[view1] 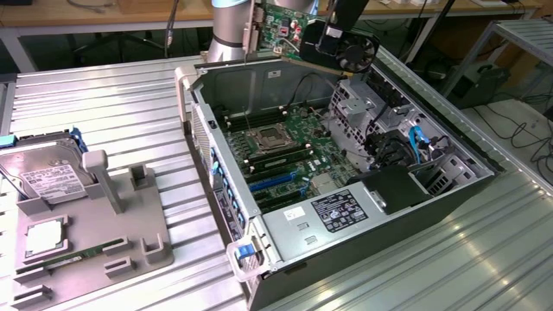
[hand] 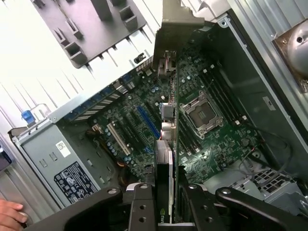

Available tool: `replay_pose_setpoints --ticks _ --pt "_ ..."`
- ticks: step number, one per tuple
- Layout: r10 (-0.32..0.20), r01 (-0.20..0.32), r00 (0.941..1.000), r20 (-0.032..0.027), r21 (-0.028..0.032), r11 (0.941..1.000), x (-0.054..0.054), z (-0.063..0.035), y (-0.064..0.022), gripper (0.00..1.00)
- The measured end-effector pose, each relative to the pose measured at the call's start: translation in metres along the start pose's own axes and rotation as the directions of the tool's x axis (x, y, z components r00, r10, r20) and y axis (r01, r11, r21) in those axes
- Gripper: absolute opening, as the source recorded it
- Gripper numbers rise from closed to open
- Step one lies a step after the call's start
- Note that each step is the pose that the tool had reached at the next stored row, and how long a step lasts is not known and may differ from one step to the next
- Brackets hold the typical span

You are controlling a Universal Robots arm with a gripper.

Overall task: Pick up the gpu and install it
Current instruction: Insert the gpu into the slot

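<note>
Overhead, the claw (hand: 165, 204), closed partway on the gpu (view1: 322, 37) at the exterior view's upper centre, holds it above the open computer case (view1: 259, 87); seating well likely means squaring its edge to the blue slot (view1: 274, 182) before pressing down.

— How does the arm (view1: 226, 29) stand?
— I see its grey link upright in the exterior view. The gripper (hand: 166, 206) points down. Its two black fingers (hand: 140, 208) are pressed on the gpu (hand: 164, 159), one on each face, and I see it hanging in the grip.
</note>
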State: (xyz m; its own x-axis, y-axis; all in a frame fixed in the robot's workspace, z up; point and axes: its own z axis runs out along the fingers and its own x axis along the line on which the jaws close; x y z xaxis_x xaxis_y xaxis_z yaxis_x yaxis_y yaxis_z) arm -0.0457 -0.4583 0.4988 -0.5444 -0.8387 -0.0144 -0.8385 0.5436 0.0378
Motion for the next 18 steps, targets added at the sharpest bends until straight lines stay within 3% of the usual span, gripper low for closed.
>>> replay_pose_setpoints --ticks 10,18 --pt "-0.113 0.113 0.9936 -0.0042 -0.0019 0.9936 0.0000 0.0001 0.0000 0.27" --pt "-0.209 0.209 0.9778 -0.0076 -0.0039 0.9778 0.0000 0.0001 0.0000 0.27"
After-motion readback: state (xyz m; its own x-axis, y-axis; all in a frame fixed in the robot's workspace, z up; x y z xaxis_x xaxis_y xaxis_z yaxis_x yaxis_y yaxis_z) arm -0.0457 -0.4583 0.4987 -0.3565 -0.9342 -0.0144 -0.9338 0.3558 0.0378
